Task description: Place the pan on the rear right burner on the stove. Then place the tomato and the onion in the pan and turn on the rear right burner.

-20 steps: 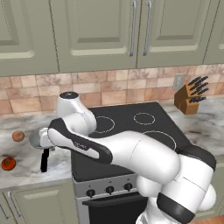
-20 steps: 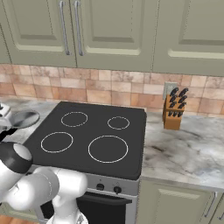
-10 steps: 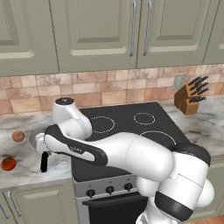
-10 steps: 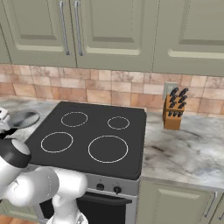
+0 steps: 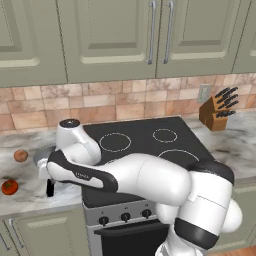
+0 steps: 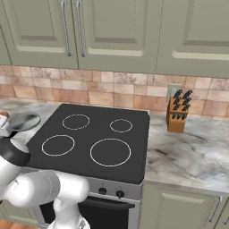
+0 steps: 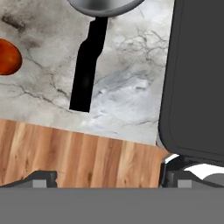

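Note:
The pan point(image 5: 42, 154) rests on the marble counter left of the stove point(image 5: 145, 145), its black handle point(image 5: 50, 188) pointing toward the counter's front edge. From above, the pan point(image 7: 103, 5) sits at the top of the hand view and its handle point(image 7: 89, 65) runs down the middle. My gripper point(image 7: 107, 178) hovers above the handle's end, open wide and holding nothing. The tomato point(image 5: 9, 187) lies near the front edge, left of the handle, and shows as a red ball point(image 7: 8, 57) in the hand view. The onion point(image 5: 20, 155) sits left of the pan. The rear right burner point(image 5: 165, 135) is bare.
A knife block point(image 5: 217, 111) stands on the counter right of the stove. Black knobs point(image 5: 125, 217) line the steel front. The counter's front edge and the wood floor point(image 7: 78, 157) lie under my fingers. The stove's rounded corner point(image 7: 192, 87) is close on the right of the hand view.
My arm has swung further left and lower toward the pan's handle. The gripper has stayed open, and the pan, tomato and onion have not moved.

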Tool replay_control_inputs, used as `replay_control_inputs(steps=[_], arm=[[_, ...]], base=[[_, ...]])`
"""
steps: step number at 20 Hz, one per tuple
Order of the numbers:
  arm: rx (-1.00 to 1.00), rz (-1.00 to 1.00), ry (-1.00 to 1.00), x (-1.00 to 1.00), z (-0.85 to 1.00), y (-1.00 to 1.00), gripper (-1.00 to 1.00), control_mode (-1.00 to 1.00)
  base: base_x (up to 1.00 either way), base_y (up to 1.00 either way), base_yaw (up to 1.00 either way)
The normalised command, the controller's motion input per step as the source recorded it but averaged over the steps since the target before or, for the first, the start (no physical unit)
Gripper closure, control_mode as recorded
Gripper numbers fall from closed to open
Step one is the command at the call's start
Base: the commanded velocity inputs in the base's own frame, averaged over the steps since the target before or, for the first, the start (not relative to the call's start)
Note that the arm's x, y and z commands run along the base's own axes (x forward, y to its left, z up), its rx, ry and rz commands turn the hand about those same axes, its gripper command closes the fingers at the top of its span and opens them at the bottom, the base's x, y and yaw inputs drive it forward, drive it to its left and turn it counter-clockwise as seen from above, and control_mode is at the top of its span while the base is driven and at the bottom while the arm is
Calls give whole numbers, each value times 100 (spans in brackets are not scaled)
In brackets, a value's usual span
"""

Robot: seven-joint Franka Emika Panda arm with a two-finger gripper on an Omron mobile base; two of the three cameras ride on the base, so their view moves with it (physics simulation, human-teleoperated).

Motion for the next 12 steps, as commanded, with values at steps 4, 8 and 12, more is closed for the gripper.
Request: replay_control_inputs(steps=[4,8,12], arm=[[0,0,0,0,-15,17,-100,-100],[0,0,0,0,-9,12,-100,-100],[0,0,0,0,-1,2,-100,-100]], base=[[0,0,0],[0,0,0],[0,0,0]])
